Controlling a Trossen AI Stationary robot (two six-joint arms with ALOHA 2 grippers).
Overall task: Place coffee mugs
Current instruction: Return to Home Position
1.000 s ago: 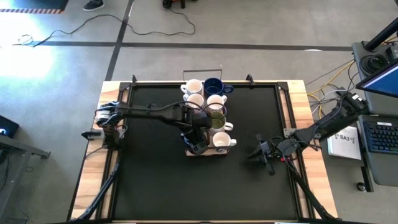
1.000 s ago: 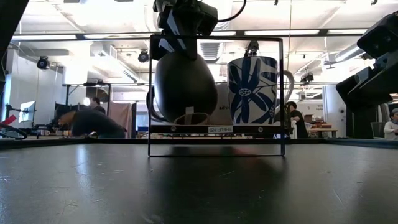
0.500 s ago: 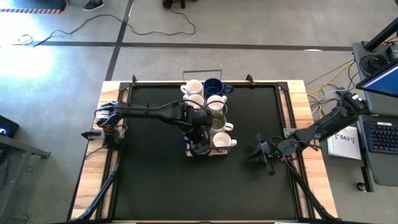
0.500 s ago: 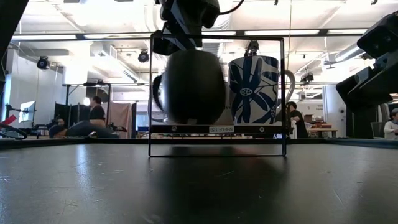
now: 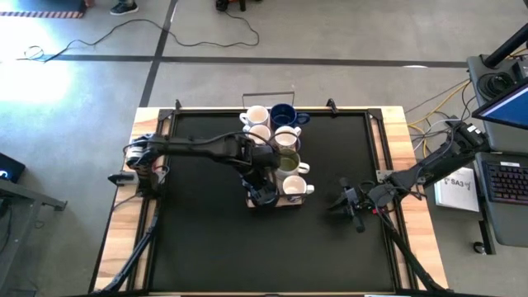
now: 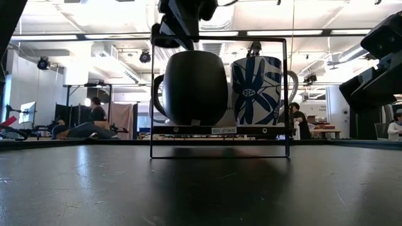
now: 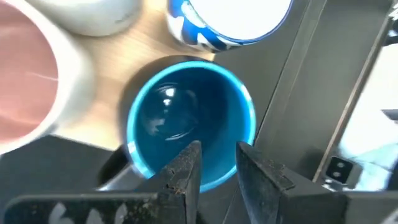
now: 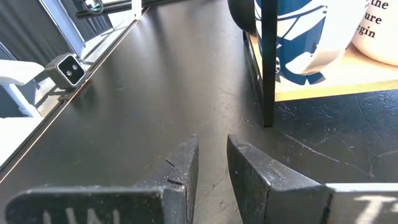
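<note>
So, your clock: 12 o'clock is the far edge of the table (image 5: 206, 239) in the high view.
Shelf (image 6: 218, 130): a wire-framed rack on a wooden base, standing on the table from its centre toward 12 o'clock, with mugs in two columns.
Dark mug (image 6: 195, 88): upright at the shelf's 7 o'clock corner, blue inside.
Blue-patterned mug (image 6: 256, 91): upright just beside the dark mug, at its 3 o'clock.
Pink-lined mug (image 7: 25, 81): just beside the dark mug, in the next row.
Olive mug (image 5: 287, 161): at 12 o'clock of the blue-patterned mug.
White mugs (image 5: 260, 132): three, filling the far rows.
Dark blue mug (image 5: 283, 113): at the shelf's 1 o'clock corner.
Left claw (image 7: 217, 147): yours sits down around the dark mug's rim, fingers a narrow gap apart, gripping nothing.
Right claw (image 8: 211, 140): low over the table at 4 o'clock of the shelf, well apart from it, fingers a narrow gap apart, gripping nothing.
</note>
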